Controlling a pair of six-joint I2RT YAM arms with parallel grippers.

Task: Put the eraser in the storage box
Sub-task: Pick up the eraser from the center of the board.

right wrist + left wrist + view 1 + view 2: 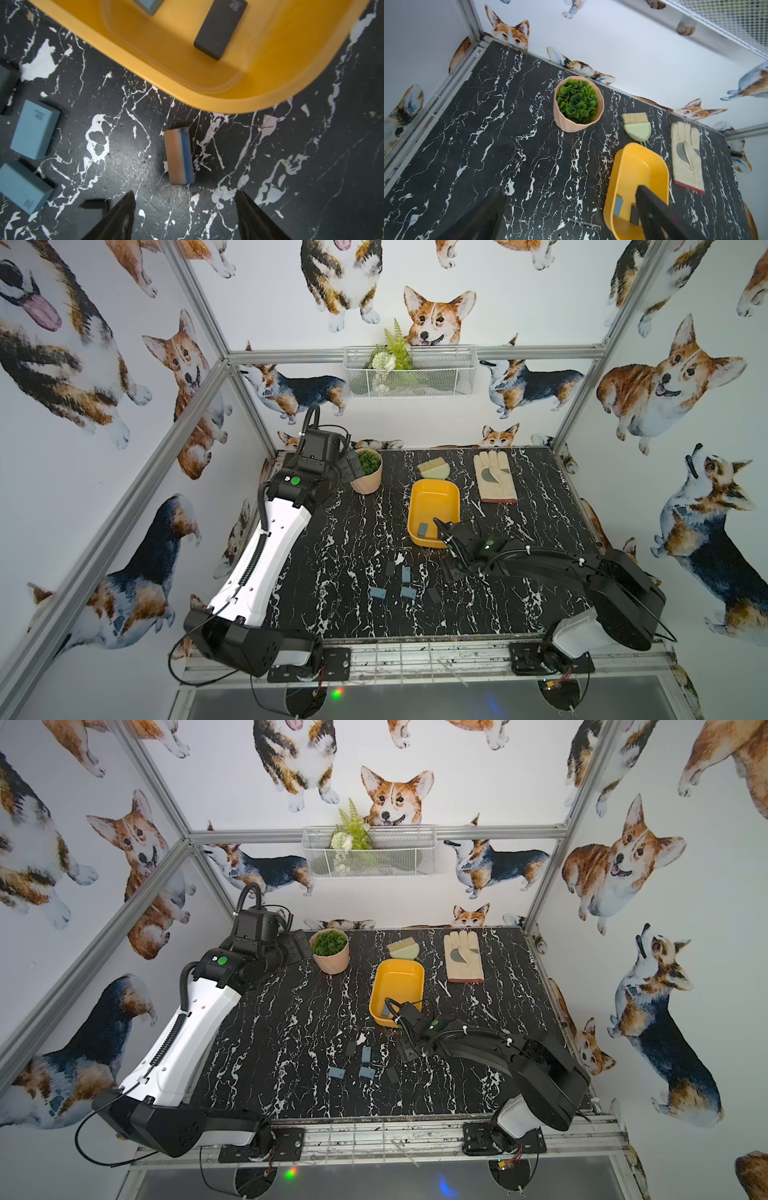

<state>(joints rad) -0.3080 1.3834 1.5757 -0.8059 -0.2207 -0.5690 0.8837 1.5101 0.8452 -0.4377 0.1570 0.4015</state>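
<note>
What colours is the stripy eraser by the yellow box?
Striped eraser: orange, grey and blue, clearest in the right wrist view.

The tabletop (pixel 332 531) is black, veined with white like marble. Just ahead of the black right end effector (pixel 185 192) lies a striped eraser (pixel 180 155), banded peach-orange, pale grey and blue. Beyond it the storage box (pixel 207 97) is mustard yellow and holds a charcoal eraser (pixel 221 29) stamped 4B and a light blue eraser (pixel 423 529). The loose erasers (pixel 34 128) to its left are some light blue, some charcoal. Farther beyond it, the work glove (pixel 494 477) is cream with grey patches and a red cuff edge. The plant pot (pixel 571 124) is pale pink with green leaves (pixel 578 104), and the brush (pixel 636 128) is pale green with straw bristles. The walls (pixel 540 414) are white, printed with tan, black and white corgis.
</note>
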